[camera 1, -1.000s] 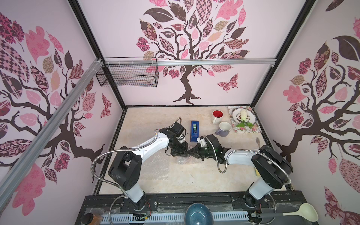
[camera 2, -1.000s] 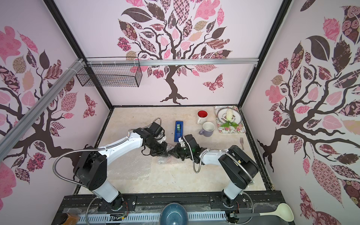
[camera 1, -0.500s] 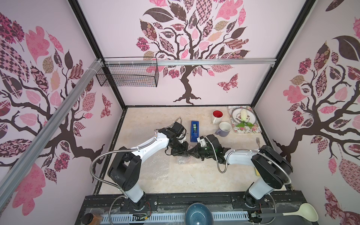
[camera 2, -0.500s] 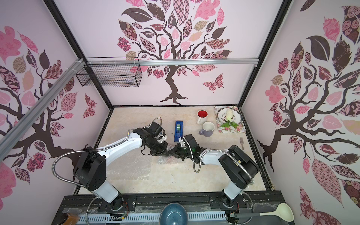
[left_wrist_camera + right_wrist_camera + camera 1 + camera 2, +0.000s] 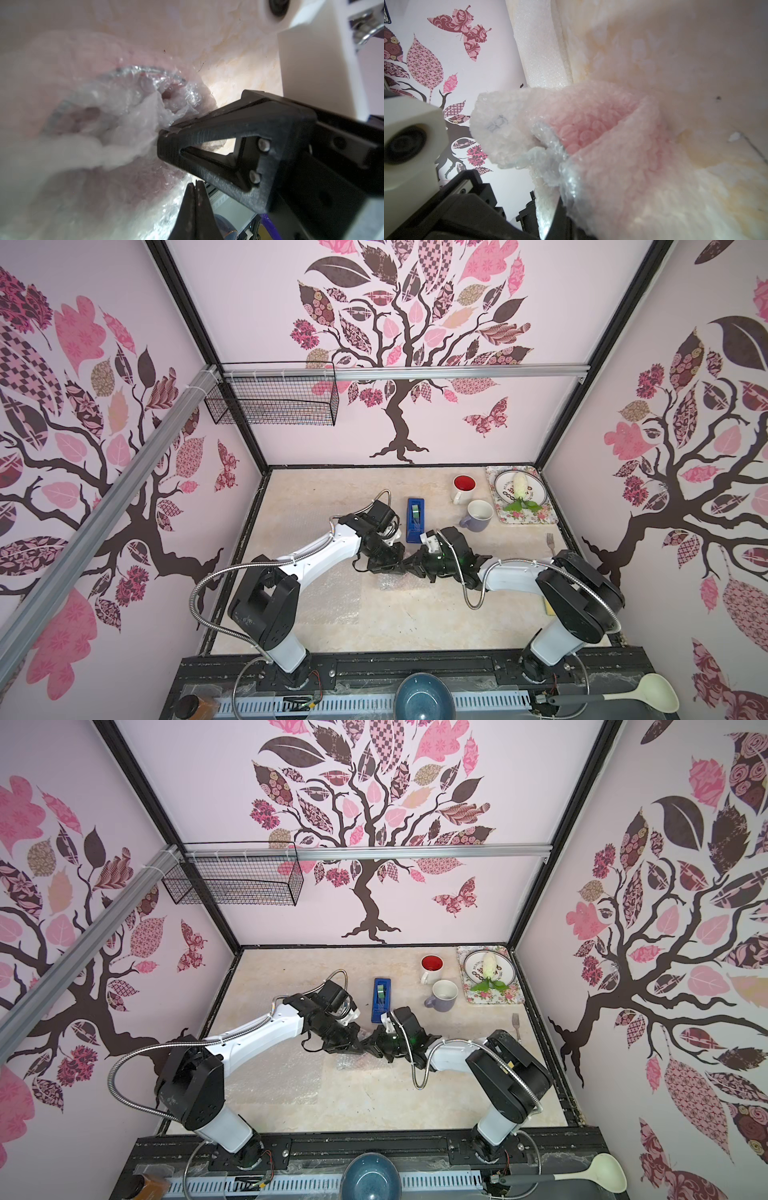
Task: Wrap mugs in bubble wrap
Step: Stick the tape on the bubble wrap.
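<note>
The bubble wrap (image 5: 612,145) is showing clear, with a pink-red tint coming through. The white mug (image 5: 462,489) is showing a red inside; the lavender mug (image 5: 478,517) is showing a white interior. The tape dispenser (image 5: 415,519) is showing blue, the tray (image 5: 525,519) a floral print.

Blue tape dispenser (image 5: 415,519) mid-table; floral tray (image 5: 536,516) far corner; fork (image 5: 550,539) near it; blue bowl (image 5: 419,696) front.

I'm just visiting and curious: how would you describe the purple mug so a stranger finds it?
Look to the flowered tray in the far right corner of the table. Two mugs stand just left of it; the purple mug is the nearer one, white inside, whereas the white mug is red inside.
</note>
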Motion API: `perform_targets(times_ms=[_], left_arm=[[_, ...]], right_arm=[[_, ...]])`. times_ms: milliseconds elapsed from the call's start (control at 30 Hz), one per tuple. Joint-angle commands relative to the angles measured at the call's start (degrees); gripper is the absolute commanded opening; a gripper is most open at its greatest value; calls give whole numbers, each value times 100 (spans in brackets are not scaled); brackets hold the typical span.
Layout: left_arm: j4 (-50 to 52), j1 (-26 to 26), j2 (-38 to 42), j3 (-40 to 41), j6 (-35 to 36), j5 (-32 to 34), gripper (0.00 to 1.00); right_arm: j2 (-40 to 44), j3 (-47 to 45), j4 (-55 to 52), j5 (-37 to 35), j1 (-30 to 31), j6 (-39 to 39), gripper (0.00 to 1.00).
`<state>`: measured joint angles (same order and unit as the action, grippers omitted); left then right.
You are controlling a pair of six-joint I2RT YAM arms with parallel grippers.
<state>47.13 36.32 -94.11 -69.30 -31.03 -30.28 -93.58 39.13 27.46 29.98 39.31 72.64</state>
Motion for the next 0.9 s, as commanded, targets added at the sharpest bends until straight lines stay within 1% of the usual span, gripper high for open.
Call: perform_targets(times_ms=[0,233,300,400,533,567,700,867], left_arm=[[76,34,-12,255,209,39,0],[28,40,-42,555,309,198,0],[24,43,-50,567,293,254,0],[61,44,-29,543,278,394,0],[144,45,-38,518,256,532,0],[156,49,-29,552,266,549,0],[138,42,10,609,253,576,0],[121,43,30,616,239,589,0]], right_arm=[[-109,81,-566,-290,5,98,0],[-30,99,-619,-325,7,101,0],[-7,103,-619,-335,9,109,2],[70,118,-628,-373,7,136,9],[231,214,-810,-453,11,152,30],[290,260,-893,-502,7,154,37],[434,533,-1465,-620,13,87,45],[585,757,-1891,-754,-19,132,51]])
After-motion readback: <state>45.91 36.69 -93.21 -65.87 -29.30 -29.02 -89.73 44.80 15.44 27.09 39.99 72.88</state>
